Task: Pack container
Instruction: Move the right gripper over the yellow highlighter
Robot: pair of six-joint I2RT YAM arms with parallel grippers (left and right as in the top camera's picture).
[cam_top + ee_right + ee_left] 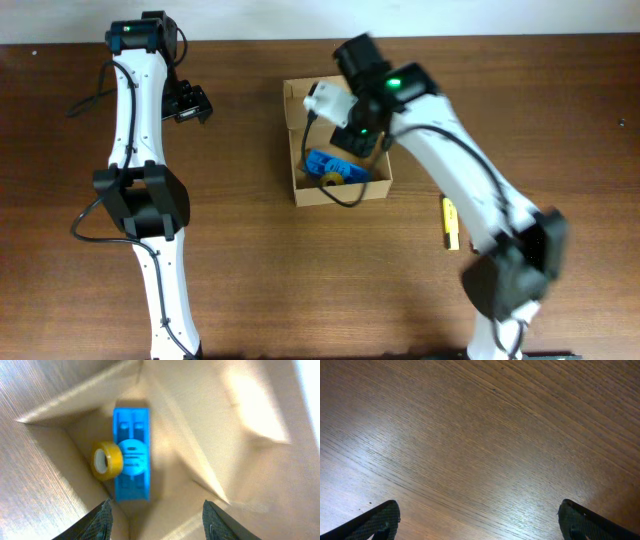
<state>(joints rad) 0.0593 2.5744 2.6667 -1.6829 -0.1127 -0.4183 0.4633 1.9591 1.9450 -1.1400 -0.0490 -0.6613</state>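
**Container** (296,120) (210,430): a tan cardboard box, standing open near the middle of the tabletop (250,270), with its far wall sitting near the tabletop's far edge. My right arm is covering its far right corner in the overhead view. My right wrist view is showing the inner walls and floor, with bare tabletop outside the box along the left.

**Contents:**
- A blue plastic item (322,162) (131,455) is lying flat on the box floor.
- A yellow tape roll (331,180) (106,460) is touching its long side. The moulded detail on the blue item is blurring, so I cannot make it out.

**Right jaws:** hanging over the container's opening, standing apart and released, grasping nothing. Only the two tips are showing at the bottom of the wrist view. From overhead my own wrist is hiding them.

**Left jaws:** spread wide and released, with nothing between them, hovering over bare wood grain well to the left of the container. Their tips are being cropped at the lower corners of the left wrist view.

**Yellow marker** (450,222): lying on the tabletop to the right of the container, just beside my right arm and apart from the box. Its markings are too small to read.

**Room:** bare wood is running between the container's left wall and my left arm, and along its near wall.
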